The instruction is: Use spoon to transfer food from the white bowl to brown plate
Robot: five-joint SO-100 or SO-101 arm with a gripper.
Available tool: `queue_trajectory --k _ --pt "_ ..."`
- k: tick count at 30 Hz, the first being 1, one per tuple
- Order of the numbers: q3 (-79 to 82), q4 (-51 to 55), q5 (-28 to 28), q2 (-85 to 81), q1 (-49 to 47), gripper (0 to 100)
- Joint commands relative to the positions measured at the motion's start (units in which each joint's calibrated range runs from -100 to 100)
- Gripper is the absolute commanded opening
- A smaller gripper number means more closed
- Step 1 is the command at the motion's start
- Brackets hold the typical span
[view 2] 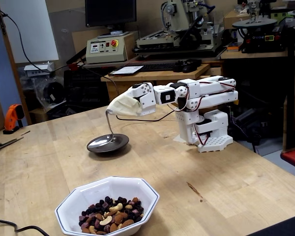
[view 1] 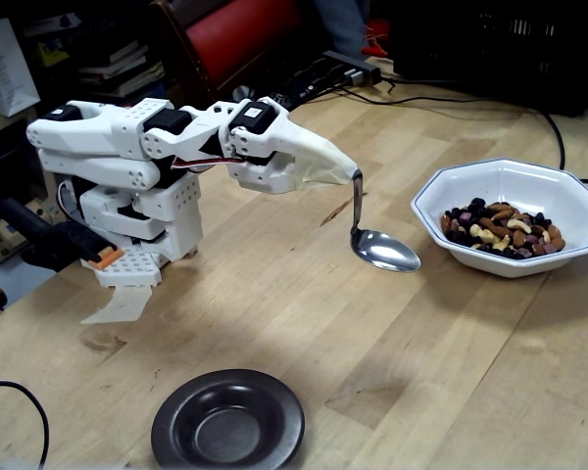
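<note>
My white arm reaches right in a fixed view. My gripper (view 1: 345, 168) is wrapped in off-white tape and shut on the spoon (view 1: 382, 251), which hangs down from its tip. The spoon's oval bowl is empty and low over the table, just left of the white bowl (view 1: 568, 196). The food (view 1: 500, 229), nuts and dark raisins, lies in that bowl. The brown plate (view 1: 274, 401) sits empty at the near edge. In another fixed view the gripper (view 2: 112, 109) holds the spoon (view 2: 108, 124) in line with the plate (view 2: 124, 143); the white bowl (view 2: 78, 199) with food (view 2: 110, 219) is in front.
The arm's base (view 1: 127, 220) stands at the table's left. Black cables (view 1: 554, 127) run behind the white bowl. In another fixed view a cable (view 2: 14, 227) lies at the near left corner and a bench with machines (view 2: 187, 29) stands behind the table.
</note>
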Motion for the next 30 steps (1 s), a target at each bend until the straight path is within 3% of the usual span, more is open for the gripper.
queue_trajectory --k 1,30 --pt "0.3 -1.3 0.0 -0.3 0.2 4" --pt "0.3 -1.5 0.0 -1.0 0.2 4"
